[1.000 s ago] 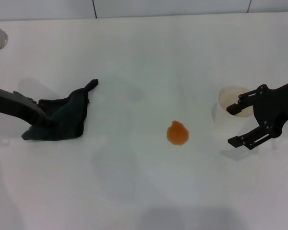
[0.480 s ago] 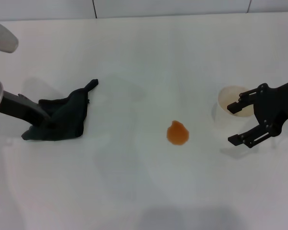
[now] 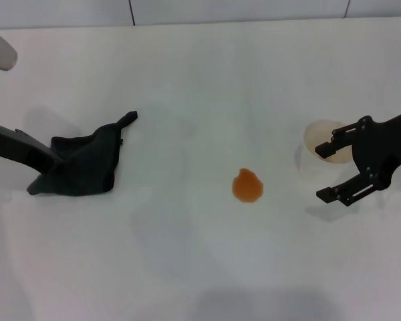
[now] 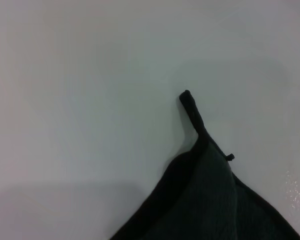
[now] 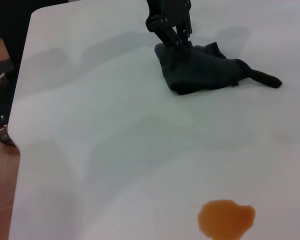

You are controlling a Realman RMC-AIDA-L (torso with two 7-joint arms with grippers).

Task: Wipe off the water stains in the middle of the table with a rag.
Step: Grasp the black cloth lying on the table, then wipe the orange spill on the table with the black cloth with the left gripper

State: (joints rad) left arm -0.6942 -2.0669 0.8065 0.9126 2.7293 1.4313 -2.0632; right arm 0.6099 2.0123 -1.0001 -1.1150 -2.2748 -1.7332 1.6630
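Observation:
The rag, a dark green-black cloth with a pointed tail toward the far side, lies bunched on the left of the white table. My left gripper comes in from the left edge and is closing on the rag's near-left part. In the right wrist view its fingers close on the rag from above. The left wrist view shows the rag's tail and part of its body. The water stains are one orange-brown blot mid-table, apart from the rag, also seen as water stains. My right gripper hangs open at the right.
A pale translucent cup stands at the right, just behind the right gripper's far finger. The table's far edge meets a wall with tile seams. In the right wrist view the table's edge drops to a brown floor.
The left arm has pulled back slightly to the left, and the rag's near-left edge has shifted and bunched with it. The blot, cup and right arm have stayed put.

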